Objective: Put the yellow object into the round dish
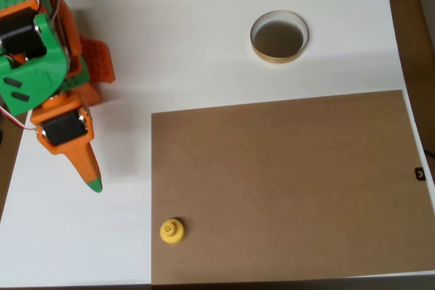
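Arm: orange and green SO-100 at the far left of the overhead view, reaching down the left side of the bench (204,45).
End effector (87,168): an orange finger with a green tip (95,183) points toward the near edge, over bare white bench surface. Only this one tapered finger is plainly visible from above, so I cannot tell whether the fingers are spread or pressed together. Nothing sits between them that I can see.
Yellow object (172,230): small bright yellow piece with a round base and a narrower knob on top, standing upright near the near-left corner of the brown board, right at the board's left edge. It lies to the right of and nearer than the green tip, apart from it.
Round dish (279,37): shallow circular dish with a tan-gold rim and dark inside, on the white bench in the far part of the scene, right of centre, just beyond the board's far edge. It is empty and well apart from the yellow object.
Brown board (292,188): flat rectangular sheet covering the near-right part of the bench.
Wires: thin red and white leads beside the arm at the left edge.
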